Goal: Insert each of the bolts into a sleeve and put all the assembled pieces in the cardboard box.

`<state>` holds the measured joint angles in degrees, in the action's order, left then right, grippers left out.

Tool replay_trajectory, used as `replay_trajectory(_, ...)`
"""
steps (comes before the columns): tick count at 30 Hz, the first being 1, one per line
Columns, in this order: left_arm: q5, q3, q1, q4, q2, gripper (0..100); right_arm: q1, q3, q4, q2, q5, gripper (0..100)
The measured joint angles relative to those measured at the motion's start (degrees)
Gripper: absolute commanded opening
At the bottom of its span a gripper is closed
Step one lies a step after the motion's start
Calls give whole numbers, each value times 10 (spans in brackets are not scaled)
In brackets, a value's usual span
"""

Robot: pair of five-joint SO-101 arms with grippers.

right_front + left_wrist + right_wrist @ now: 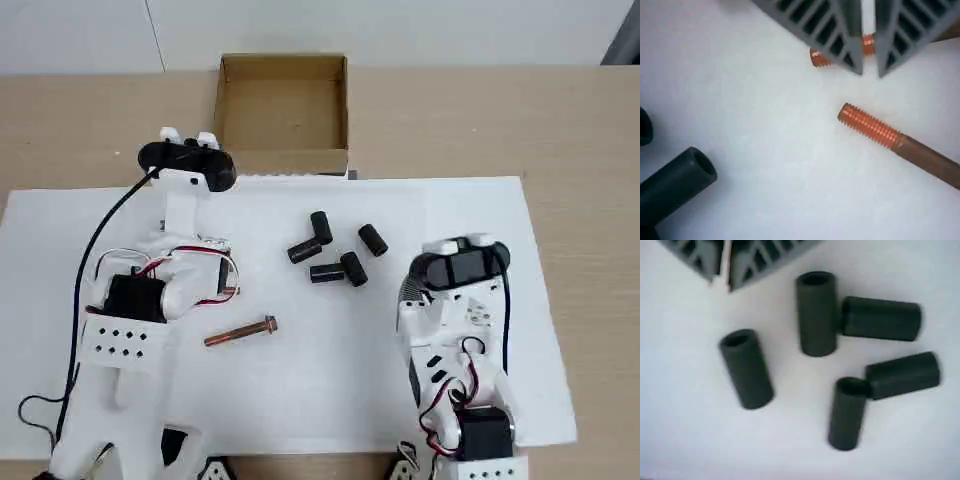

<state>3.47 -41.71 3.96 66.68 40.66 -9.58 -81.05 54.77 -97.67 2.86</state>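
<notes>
In the left wrist view my left gripper [870,71] hangs just above the white paper with its grey fingers [840,37] drawn together to a thin slit. A copper bolt [819,57] lies crosswise behind the fingertips and shows through the slit. A second copper bolt [890,137] lies free close by, with a black sleeve [675,182] further off. My right gripper [722,284] is shut and holds nothing, a short way from several black sleeves [816,312]. From above, one bolt [242,332] and the sleeve cluster [327,272] lie between the arms. The cardboard box [283,65] stands behind them with nothing inside.
A white paper sheet [330,390] covers the wooden table [580,130] under both arms. The left arm [165,290] and its cables take up the left side, and the right arm [455,300] the right side. The box sits at the sheet's far edge.
</notes>
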Motion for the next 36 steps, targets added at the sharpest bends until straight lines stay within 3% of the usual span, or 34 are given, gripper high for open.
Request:
replay_trajectory(9, 1, 0, -2, 0, -2, 13, -19, 269, 17, 346, 2, 3)
replay_trajectory(17, 1, -17, -66, -3, -3, 171, -20, 579, 143, 693, 2, 3)
replay_trajectory(23, 1, -17, -106, -3, -13, 177, -24, 783, 225, 906, -2, 3)
replay_trajectory(32, -18, -11, -107, -3, -143, 177, -62, 936, 293, 1076, -171, 6)
replay_trajectory(36, -21, 20, -109, -4, -201, 177, -62, 955, 294, 1110, -212, 72)
